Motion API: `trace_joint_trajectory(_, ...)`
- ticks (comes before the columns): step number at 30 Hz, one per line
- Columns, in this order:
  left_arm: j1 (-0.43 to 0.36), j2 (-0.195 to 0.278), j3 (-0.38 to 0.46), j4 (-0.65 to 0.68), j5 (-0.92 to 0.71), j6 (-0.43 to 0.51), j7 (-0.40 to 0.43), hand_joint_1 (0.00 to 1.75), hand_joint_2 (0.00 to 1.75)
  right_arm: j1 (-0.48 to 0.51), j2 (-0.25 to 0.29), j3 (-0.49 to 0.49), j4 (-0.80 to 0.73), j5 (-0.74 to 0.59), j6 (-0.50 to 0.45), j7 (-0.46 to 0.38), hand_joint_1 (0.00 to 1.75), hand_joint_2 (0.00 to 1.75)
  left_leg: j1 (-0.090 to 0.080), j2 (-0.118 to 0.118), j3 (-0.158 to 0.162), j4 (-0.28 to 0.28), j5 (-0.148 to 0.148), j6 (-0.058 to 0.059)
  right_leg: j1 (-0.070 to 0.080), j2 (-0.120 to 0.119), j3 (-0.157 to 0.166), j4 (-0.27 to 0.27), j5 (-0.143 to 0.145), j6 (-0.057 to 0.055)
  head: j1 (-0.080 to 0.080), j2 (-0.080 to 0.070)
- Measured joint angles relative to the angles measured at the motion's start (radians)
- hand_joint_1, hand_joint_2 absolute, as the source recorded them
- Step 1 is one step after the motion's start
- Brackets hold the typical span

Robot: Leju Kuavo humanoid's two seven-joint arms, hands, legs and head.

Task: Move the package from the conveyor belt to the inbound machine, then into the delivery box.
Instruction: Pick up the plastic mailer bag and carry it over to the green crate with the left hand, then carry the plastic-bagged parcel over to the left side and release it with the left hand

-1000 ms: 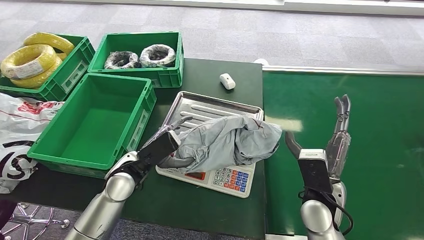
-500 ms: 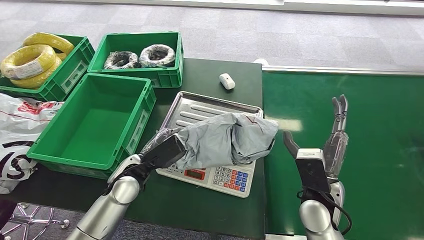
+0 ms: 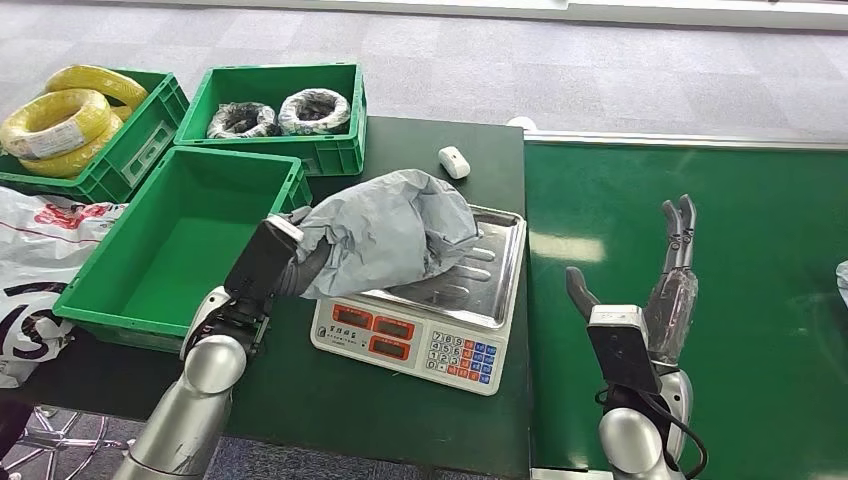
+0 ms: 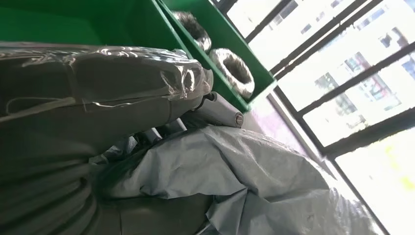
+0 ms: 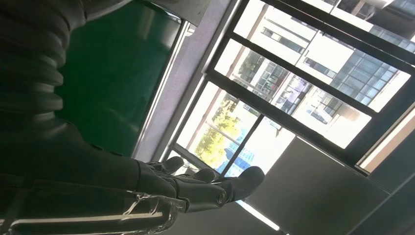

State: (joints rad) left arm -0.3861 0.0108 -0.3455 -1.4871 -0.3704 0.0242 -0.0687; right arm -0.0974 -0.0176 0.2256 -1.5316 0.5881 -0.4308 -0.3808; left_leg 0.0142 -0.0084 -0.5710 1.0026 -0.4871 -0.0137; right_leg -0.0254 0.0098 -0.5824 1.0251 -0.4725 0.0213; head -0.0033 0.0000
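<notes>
Grey package (image 3: 385,235), crumpled, held up over the steel tray of the scale (image 3: 495,265), its right part hanging clear above the tray. Gripped at its nine o'clock edge by the left hand (image 3: 275,265), fingers wrapped into the plastic. Just at nine o'clock of that: empty green box (image 3: 190,245). At three o'clock, over the green conveyor belt (image 3: 740,260): right hand (image 3: 660,290), fingers straight and apart, holding nothing. At twelve o'clock, small white object (image 3: 455,161) on the table.
</notes>
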Motion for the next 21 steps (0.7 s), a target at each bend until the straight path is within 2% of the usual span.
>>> trace_joint_trajectory(5, -0.005, 0.005, 0.14, -0.081, -0.004, 0.116, 0.0, 1.75, 1.75, 0.02, 0.002, -0.006, -0.013, 0.005, 0.0, 0.0, 0.0, 1.75, 0.0, 0.0, 0.0, 0.0, 0.0, 0.0, 0.0, 0.0, -0.001, 0.0, 0.0, 0.0, 0.0, 0.0)
trace_joint_trajectory(11, -0.004, 0.013, 0.281, -0.117, -0.057, 0.189, 0.008, 1.75, 1.75, 0.026, 0.002, -0.009, -0.015, 0.005, 0.0, 0.0, 0.0, 1.75, 0.0, 0.0, -0.001, 0.0, 0.0, 0.0, 0.0, 0.0, 0.0, 0.0, 0.0, 0.0, 0.0, 0.0)
trace_joint_trajectory(12, -0.002, 0.016, 0.305, -0.117, -0.066, 0.202, 0.009, 1.53, 1.75, 0.027, 0.002, -0.009, -0.015, 0.003, 0.0, 0.0, 0.0, 1.75, 0.0, 0.001, -0.001, 0.0, 0.0, 0.0, 0.0, 0.0, -0.001, 0.0, 0.0, 0.0, 0.0, 0.0)
trace_joint_trajectory(15, 0.005, 0.025, 0.376, -0.114, -0.103, 0.212, 0.017, 0.22, 1.75, 0.028, 0.002, -0.008, -0.015, -0.003, -0.005, 0.001, 0.0, 1.75, 0.0, 0.001, -0.001, 0.0, 0.0, 0.0, 0.0, 0.0, -0.001, 0.0, 0.0, 0.0, 0.0, 0.0)
trace_joint_trajectory(16, 0.007, 0.03, 0.397, -0.112, -0.115, 0.203, 0.023, 0.0, 1.75, 0.028, 0.002, -0.008, -0.015, -0.004, -0.007, 0.002, 0.0, 1.75, 0.0, 0.001, -0.001, 0.0, 0.0, 0.0, 0.0, 0.0, -0.001, 0.0, 0.0, 0.0, 0.0, 0.0)
trace_joint_trajectory(21, 0.023, 0.05, 0.457, -0.09, -0.147, 0.169, 0.041, 0.0, 1.75, 0.028, 0.002, -0.008, -0.015, -0.004, -0.009, 0.011, 0.0, 1.75, 0.0, 0.001, -0.001, 0.0, 0.0, 0.0, 0.0, 0.0, -0.001, 0.0, 0.0, 0.0, 0.0, 0.0)
